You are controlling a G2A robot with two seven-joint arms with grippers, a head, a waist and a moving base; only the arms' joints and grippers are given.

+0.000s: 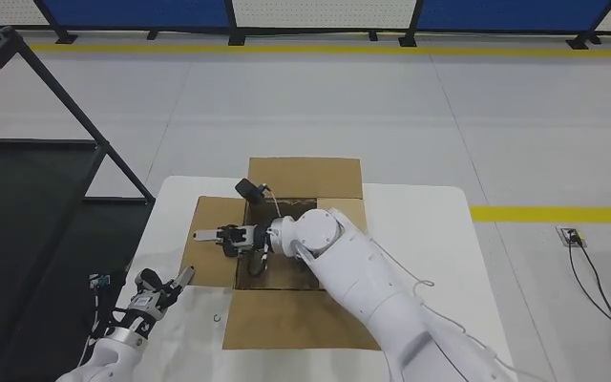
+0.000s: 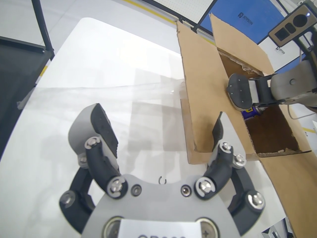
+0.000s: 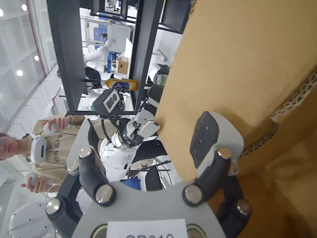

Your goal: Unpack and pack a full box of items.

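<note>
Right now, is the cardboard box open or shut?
Open. The cardboard box has its flaps folded outward, and the top view looks down into its dark inside.

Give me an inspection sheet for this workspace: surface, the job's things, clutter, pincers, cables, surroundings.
Surface: white table, carrying the box.
Job's things: cardboard box, flaps spread open; a blue item inside, mostly hidden.
Clutter: small ring on the table near the left pincer.
Pincers: left pincer open above the table beside the box; right pincer open at a flap's edge.
Cables: thin white cable by the right arm; dark cable on the floor.
Surroundings: black rack beside the table; blue panels; yellow lines on the floor.
</note>
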